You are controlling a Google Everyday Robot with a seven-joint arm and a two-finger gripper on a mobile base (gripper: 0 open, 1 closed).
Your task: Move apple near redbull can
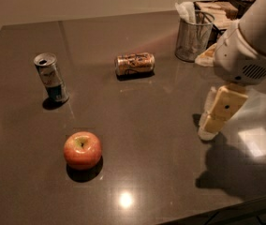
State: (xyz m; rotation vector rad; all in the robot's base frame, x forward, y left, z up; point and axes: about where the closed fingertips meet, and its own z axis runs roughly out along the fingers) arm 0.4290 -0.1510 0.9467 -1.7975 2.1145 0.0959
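Cream-coloured fingers [224, 107] are seen on the right side, pointed down at the surface [147, 121]. They seem to be held wide apart, and nothing is held between them. The gripper [207, 128] is held well above the surface, under the big white arm [250, 50]. A dark shadow is thrown on the surface beside it.

The apple [82, 149] is found well away from the gripper, on the left and near the front edge. It is sat with its stem dimple up, and it is not touched by anything. The redbull can [51, 77] is stood upright farther back on the left. A gap of bare surface is left between the apple and this can.

A gold-brown can [135, 63] is laid on its side in the middle, near the back. A metal cup [192, 40] is stood at the back right, behind the gripper.

Almost none of the job is judged to be done. The apple is not yet reached or picked up. The gripper has to be brought across to the apple. Then the apple has to be grabbed, carried back, and set down close beside the redbull can, and the can should not be knocked over.
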